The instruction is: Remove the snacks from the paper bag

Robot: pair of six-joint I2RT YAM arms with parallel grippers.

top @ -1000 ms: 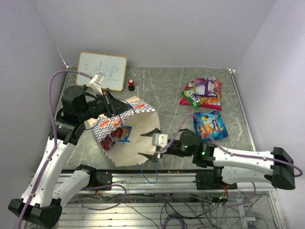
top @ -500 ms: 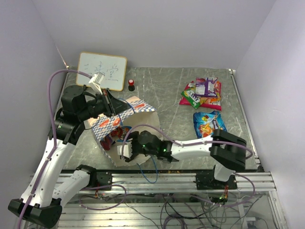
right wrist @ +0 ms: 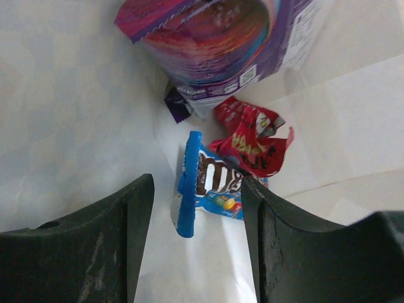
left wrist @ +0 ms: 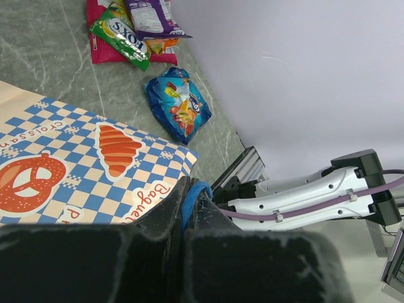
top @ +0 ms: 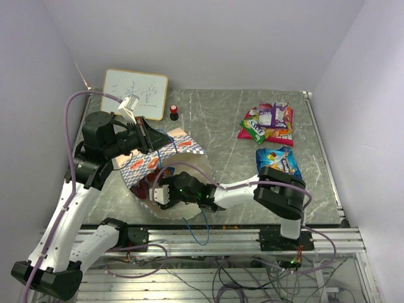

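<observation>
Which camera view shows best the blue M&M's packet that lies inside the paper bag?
The right wrist view: the blue M&M's packet sits mid-frame between the fingers of the right gripper, logo readable. In the top external view that gripper partly hides it. The left wrist view shows only the outside of the paper bag.

1 paper bag (top: 189, 144); 3 snacks (right wrist: 214, 183) inside, 5 outside.

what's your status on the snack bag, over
Left gripper shut on blue cord handle of cream blue-checkered paper bag. Right gripper open inside, straddling small blue foil packet. Red packet, purple packet beyond; nothing blocking.
</observation>
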